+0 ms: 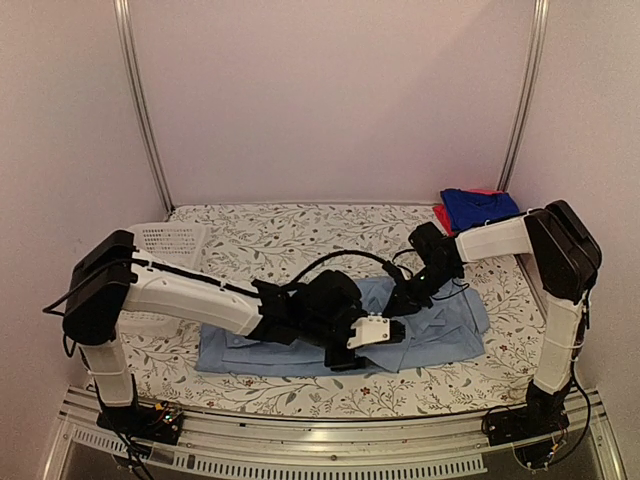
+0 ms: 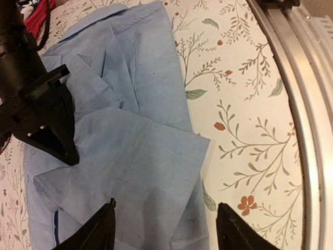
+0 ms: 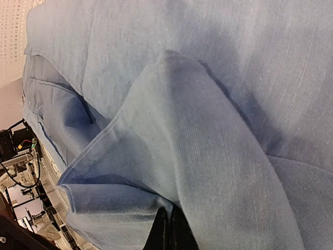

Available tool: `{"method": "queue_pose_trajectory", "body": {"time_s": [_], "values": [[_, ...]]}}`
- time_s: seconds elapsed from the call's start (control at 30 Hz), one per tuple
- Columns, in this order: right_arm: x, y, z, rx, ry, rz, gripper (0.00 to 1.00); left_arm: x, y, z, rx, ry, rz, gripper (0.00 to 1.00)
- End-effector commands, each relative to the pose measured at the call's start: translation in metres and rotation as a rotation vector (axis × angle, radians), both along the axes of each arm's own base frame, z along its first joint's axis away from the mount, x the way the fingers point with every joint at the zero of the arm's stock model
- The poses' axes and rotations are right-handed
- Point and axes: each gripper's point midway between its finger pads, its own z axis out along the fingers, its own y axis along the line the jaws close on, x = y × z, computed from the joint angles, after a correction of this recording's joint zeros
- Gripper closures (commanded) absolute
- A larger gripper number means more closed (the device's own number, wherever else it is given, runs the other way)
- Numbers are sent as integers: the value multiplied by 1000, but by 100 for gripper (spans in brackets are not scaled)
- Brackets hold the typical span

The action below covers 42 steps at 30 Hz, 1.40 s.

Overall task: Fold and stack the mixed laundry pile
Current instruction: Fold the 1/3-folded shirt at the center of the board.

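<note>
1. Pale plain walls [image 1: 330, 90] all round, and the tabletop [image 1: 290, 232] wears a leafy floral print.
2. Soft woven light-blue shirt [image 1: 450, 325] lies creased along the near edge. A perforated white basket [image 1: 165, 240] sits at the far-left corner.
3. Three garments: that shirt, plus a royal-blue shirt [image 1: 478, 208] on a red-pink one [image 1: 441, 216] at the far-right corner.
4. Left tool [image 2: 166, 205] is spread wide above the shirt, gripping nothing. Right tool [image 3: 167, 232] is pinched tight on a raised fold of it.

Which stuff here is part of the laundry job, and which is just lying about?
Job:
light-blue shirt
royal-blue shirt
red garment

Lying about:
white basket
floral table cover
</note>
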Motion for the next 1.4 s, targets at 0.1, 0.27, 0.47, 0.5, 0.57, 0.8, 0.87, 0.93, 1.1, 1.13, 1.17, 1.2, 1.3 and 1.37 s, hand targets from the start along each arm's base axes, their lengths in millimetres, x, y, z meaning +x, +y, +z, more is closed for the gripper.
{"method": "queue_pose_trajectory", "body": {"time_s": [0.1, 0.27, 0.47, 0.5, 0.57, 0.8, 0.87, 0.93, 1.1, 1.13, 1.17, 1.2, 1.3, 1.37], "values": [[-9, -5, -19, -38, 26, 18, 100, 13, -2, -45, 177, -217, -26, 35], [-12, -6, -20, -38, 30, 25, 100, 28, -3, -47, 198, -305, 6, 40], [-14, -6, -19, -35, 31, 31, 100, 43, -9, -30, 166, -380, 58, 58], [-14, -6, -19, -35, 29, 31, 100, 43, -9, -29, 163, -383, 59, 60], [-14, -7, -19, -36, 30, 33, 100, 45, -11, -25, 156, -389, 66, 62], [-16, -7, -20, -37, 32, 41, 100, 22, 2, -20, 157, -336, 12, 39], [-16, -7, -20, -39, 34, 43, 100, 13, 14, -17, 155, -317, -2, 37], [-17, -7, -21, -39, 33, 46, 100, 9, 25, -10, 134, -321, -2, 34], [-17, -7, -21, -33, 34, 50, 100, 16, 44, -21, 175, -358, 29, 33], [-17, -7, -22, -33, 36, 50, 100, 17, 46, -26, 190, -364, 31, 32], [-17, -7, -23, -34, 38, 49, 100, 21, 40, -22, 160, -383, 44, 32], [-18, -7, -23, -34, 42, 48, 100, 23, 38, -23, 159, -398, 53, 32], [-19, -7, -25, -35, 47, 49, 100, 36, 31, -26, 169, -453, 86, 31], [-20, -7, -26, -35, 50, 49, 100, 43, 26, -29, 182, -483, 100, 31]]}}
